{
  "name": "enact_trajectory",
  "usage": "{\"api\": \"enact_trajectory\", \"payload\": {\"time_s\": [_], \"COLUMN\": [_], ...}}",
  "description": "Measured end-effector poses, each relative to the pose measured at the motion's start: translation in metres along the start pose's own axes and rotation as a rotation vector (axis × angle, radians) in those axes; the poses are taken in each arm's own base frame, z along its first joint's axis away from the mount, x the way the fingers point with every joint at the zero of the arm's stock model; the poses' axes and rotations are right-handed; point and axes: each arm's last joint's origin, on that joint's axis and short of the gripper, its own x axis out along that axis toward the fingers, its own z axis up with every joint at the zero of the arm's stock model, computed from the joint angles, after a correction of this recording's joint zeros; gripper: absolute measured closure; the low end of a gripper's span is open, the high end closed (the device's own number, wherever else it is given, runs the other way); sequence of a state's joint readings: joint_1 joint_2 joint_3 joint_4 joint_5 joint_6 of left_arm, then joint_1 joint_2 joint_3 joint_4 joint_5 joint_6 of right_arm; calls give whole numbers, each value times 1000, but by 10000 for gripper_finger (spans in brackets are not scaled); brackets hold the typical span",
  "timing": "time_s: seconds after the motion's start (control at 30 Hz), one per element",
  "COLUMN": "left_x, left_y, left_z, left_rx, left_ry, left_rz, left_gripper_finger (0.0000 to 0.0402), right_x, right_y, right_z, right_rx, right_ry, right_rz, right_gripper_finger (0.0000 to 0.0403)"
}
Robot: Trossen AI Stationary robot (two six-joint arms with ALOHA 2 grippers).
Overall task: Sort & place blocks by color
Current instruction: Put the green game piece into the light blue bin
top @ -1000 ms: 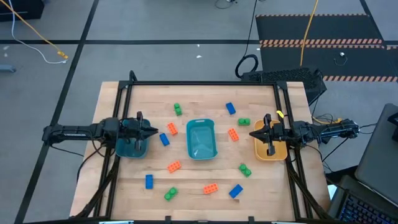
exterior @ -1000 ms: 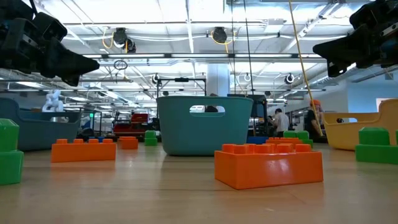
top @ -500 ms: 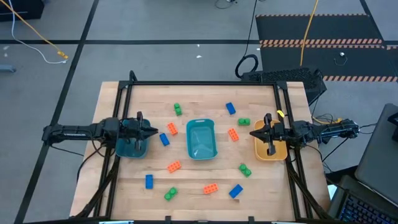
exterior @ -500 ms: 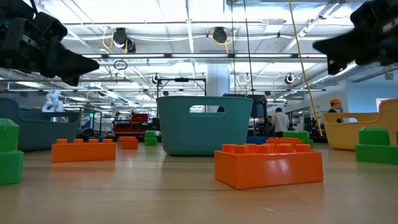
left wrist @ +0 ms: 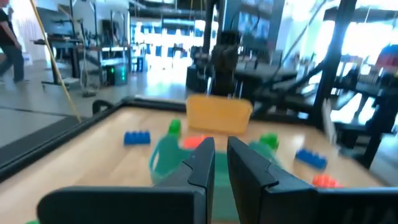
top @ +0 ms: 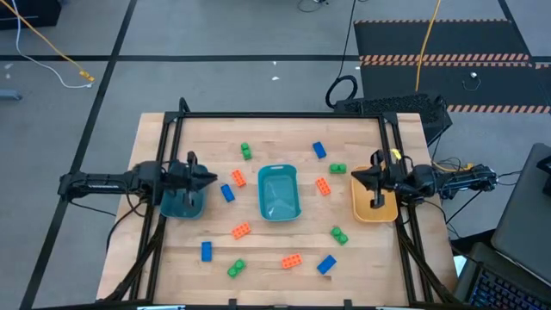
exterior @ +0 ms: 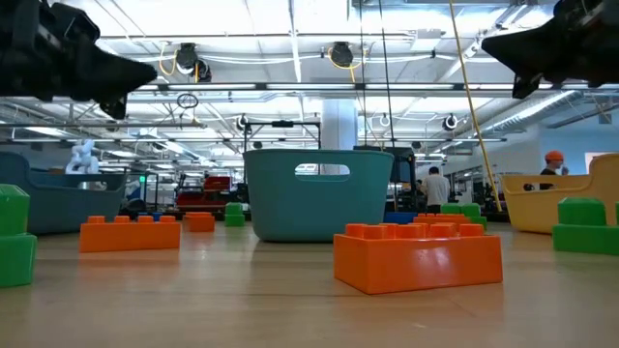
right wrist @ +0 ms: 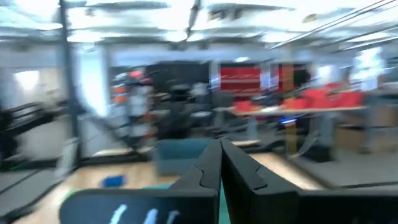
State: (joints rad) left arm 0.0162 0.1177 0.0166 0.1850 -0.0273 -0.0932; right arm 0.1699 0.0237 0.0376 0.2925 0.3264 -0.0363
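About a dozen small studded blocks lie flat on the wooden table: orange ones, green ones, blue ones. My left gripper hovers above the left teal bin, fingers all but closed and empty. In the left wrist view its fingertips point toward the middle bin. My right gripper hovers above the yellow-tan bowl, shut and empty, as the right wrist view shows. Both hang high in the low view.
A teal bin stands at the table's middle, between the two grippers. A black frame runs along the far edge and both sides. Bare wood lies between the scattered blocks. People stand in the room far behind the table.
Both grippers have risen a little above their containers. My right gripper has also drawn back slightly toward the table's right and far edges. No block has moved.
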Motion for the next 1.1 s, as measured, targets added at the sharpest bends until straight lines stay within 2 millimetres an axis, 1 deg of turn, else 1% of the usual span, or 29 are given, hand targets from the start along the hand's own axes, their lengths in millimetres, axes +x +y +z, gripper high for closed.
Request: {"api": "enact_trajectory", "payload": {"time_s": [0.07, 0.17, 0.3, 0.37, 0.43, 0.5, 0.57, 0.63, 0.77, 0.87, 0.93, 0.97, 1.03, 1.1], "left_x": [0, -1, -1, -1, -1, -2, -3, -3, 5, 19, 34, 43, 60, 77], "left_y": [-1, -1, -1, -1, -1, 0, 1, 3, 8, 15, 21, 24, 31, 39], "left_z": [6, 11, 13, 13, 17, 24, 40, 59, 95, 115, 120, 121, 117, 108], "left_rx": [-33, -72, -74, -92, -85, -46, -16, 24, 111, 183, 199, 205, 212, 221], "left_ry": [-63, -109, -132, -136, -175, -208, -191, -89, 202, 409, 524, 572, 668, 753], "left_rz": [-7, -14, -17, -19, -12, 24, 94, 182, 384, 508, 548, 559, 553, 543], "left_gripper_finger": [355, 355, 355, 355, 355, 355, 355, 355, 355, 354, 354, 353, 339, 312], "right_x": [0, 1, 4, 6, 10, 18, 28, 42, 76, 101, 117, 124, 136, 146], "right_y": [-1, -2, -3, -2, -1, 1, 2, 3, 0, -11, -22, -28, -41, -53], "right_z": [1, 3, 7, 9, 7, 23, 39, 53, 77, 85, 86, 83, 73, 62], "right_rx": [-13, -12, -2, -24, -73, -108, -160, -231, -363, -402, -376, -354, -304, -245], "right_ry": [-13, -24, -59, -78, -35, -33, 14, 118, 414, 675, 845, 937, 1115, 1260], "right_rz": [-37, -65, -150, -153, -149, -158, -200, -245, -363, -438, -449, -437, -401, -358], "right_gripper_finger": [393, 356, 280, 238, 200, 169, 150, 139, 137, 139, 139, 139, 139, 139]}}
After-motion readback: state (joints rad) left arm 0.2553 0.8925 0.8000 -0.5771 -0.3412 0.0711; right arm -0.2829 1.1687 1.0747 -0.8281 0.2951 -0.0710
